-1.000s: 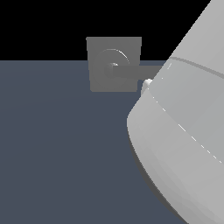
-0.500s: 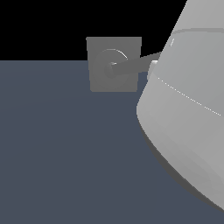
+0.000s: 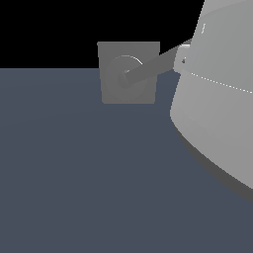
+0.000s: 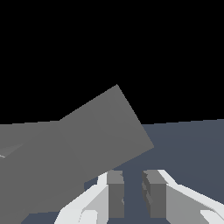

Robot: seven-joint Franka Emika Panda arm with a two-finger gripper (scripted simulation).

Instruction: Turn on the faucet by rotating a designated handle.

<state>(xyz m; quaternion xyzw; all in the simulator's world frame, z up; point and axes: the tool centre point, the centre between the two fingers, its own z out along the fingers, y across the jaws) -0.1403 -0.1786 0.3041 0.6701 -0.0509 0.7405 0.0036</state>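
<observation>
Against the faucet (image 3: 128,74) at the floor's far edge, the handle (image 3: 150,68) slants up toward our arm. Our gripper (image 4: 133,192), nearly closed and grasping nothing, sits beside this stiff bar; we judge its free end best for pushing.

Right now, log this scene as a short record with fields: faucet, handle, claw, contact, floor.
faucet: matte grey block with a round raised disc, standing at the far edge of the floor
handle: long grey bar running from the disc's centre up toward the exterior view's right
claw: fingers close together, narrow gap, nothing between them
contact: cannot tell; the arm body hides the bar's outer end
floor: flat dark blue-grey
</observation>
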